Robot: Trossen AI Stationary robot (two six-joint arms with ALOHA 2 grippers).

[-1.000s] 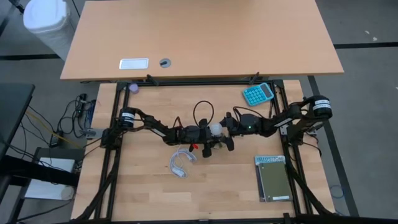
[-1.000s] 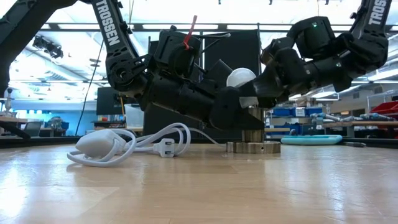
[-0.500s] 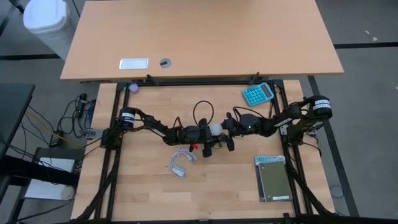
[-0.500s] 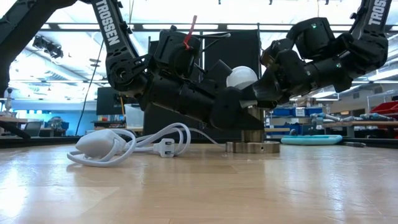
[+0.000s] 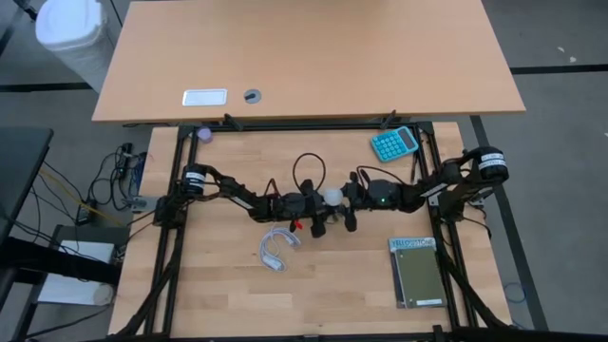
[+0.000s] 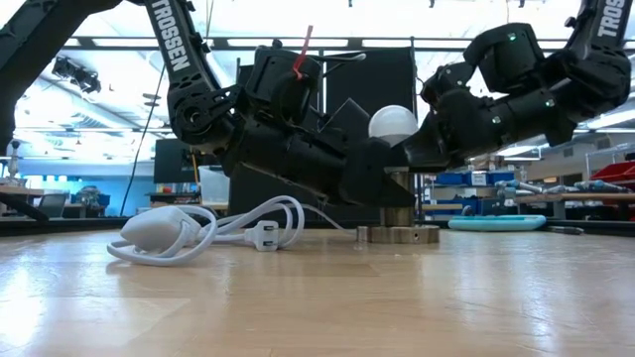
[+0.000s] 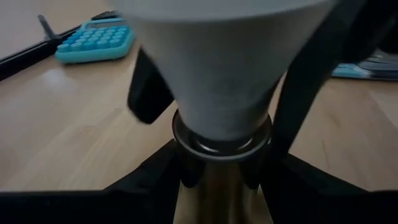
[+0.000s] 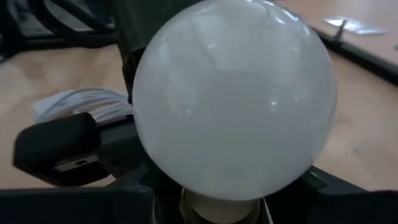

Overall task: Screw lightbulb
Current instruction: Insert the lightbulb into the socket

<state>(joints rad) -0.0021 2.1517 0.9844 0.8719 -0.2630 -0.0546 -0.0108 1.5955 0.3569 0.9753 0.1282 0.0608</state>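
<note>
You have a lightbulb (image 8: 233, 106) of smooth, glossy, milky white glass or plastic, on a shiny metal socket (image 7: 221, 168). The table (image 5: 228, 285) is pale matt wood with visible grain; the teal calculator (image 5: 394, 143) looks plastic, as does the white cable (image 6: 193, 230).

Coiled cable (image 5: 278, 249) beside crowded centre.

You have a teal calculator (image 5: 393, 143), a coiled white cable (image 5: 278, 249) and a dark notebook (image 5: 416, 273) lying well apart on your wooden table (image 5: 228, 294).
</note>
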